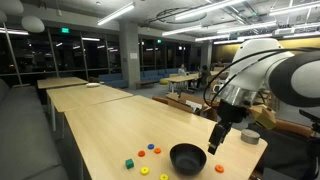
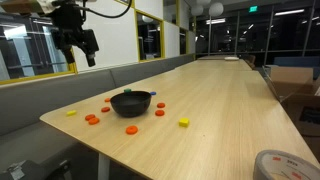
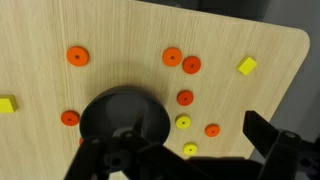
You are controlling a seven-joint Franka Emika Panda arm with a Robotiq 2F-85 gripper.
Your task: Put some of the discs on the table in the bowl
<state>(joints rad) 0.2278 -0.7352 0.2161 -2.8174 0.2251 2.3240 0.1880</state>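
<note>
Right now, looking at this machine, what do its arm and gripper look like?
The arm is made of fat, rounded white segments with dark sections at the joints, and a black cable loops alongside it. The gripper is all black and blocky, with two fingers.

A green cube point(image 1: 129, 162) sits low in an exterior view. In the wrist view a yellow cube point(image 3: 246, 66) lies toward the upper right, and a second yellow cube point(image 3: 6, 104) is well apart, cut by the left edge. A tape roll point(image 2: 283, 165) lies in the foreground of an exterior view, with cardboard boxes point(image 2: 290, 80) beyond. Farther tables point(image 1: 60, 84) stand behind.
</note>
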